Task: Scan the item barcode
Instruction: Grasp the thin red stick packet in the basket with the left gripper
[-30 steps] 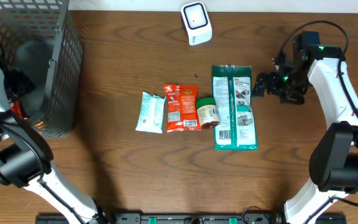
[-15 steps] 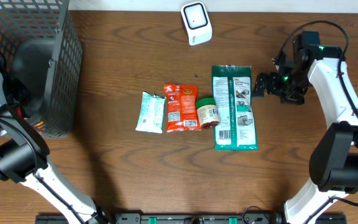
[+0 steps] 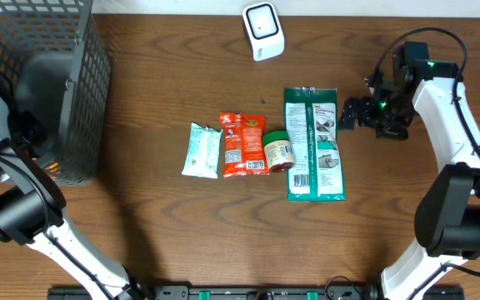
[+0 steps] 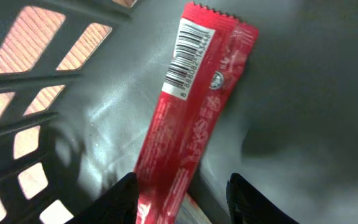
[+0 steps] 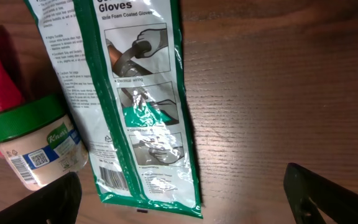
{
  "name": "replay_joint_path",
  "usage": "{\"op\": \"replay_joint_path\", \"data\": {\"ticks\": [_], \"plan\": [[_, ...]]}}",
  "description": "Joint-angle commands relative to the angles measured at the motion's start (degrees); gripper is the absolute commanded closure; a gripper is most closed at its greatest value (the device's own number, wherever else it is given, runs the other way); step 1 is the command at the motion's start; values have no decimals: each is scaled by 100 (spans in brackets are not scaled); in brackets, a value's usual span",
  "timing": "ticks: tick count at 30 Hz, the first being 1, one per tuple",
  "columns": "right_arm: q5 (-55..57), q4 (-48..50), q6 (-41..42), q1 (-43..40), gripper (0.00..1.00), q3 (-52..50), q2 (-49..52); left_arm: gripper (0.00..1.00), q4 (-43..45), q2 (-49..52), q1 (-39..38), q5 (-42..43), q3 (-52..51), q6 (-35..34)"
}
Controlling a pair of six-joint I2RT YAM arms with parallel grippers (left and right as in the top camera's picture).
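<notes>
Nearest, on the worktop [image 3: 157,233], in one row: one pale bar packet [image 3: 201,150], one red snack bag [image 3: 242,144], one green-lidded jar [image 3: 277,151] lying on its side, one green gloves pack [image 3: 313,143]. Makes four, each touching or just beside its neighbour, none lifted, none near the scanner.

Just right of the gloves pack, at the right tool [image 3: 352,112]: spread full wide, holding nothing, with the pack's lower end and the jar in its own camera.

Further off to the left, inside the one black mesh basket [image 3: 73,50]: one red bar packet [image 4: 191,118], barcode end uppermost in the wrist view, lying on the grey inner surface. At the left tool [image 4: 182,199]: part-way open, straddling the packet's lower end; meets it on one side, shows a gap on the other. Cannot tell whether pinching or merely around it.

Farthest, by the worktop's back edge: one white scanner [image 3: 263,31], standing alone, well apart from every item.

Judging from that layout: reads as four items of five dealt with, if lying on the worktop means scanned; cannot confirm from these views. Leaves the red bar packet to pick up out of the basket and turn barcode-first to the scanner. Totals two arms, two tools, one scanner, one basket, five items.
</notes>
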Motion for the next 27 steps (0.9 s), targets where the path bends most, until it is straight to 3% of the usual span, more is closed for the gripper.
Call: {"op": "replay_joint_path", "data": {"ticks": [1, 6, 17, 27], "plan": [[35, 0, 72, -13, 1, 70, 15, 53, 85, 87, 109, -74, -181, -9], [35, 0, 72, -13, 1, 70, 15, 54, 140, 87, 245, -72, -295, -13], [35, 0, 70, -13, 1, 70, 15, 93, 94, -39, 254, -4, -20, -31], [35, 0, 70, -13, 1, 70, 15, 93, 422, -1366, 247, 22, 164, -448]]}}
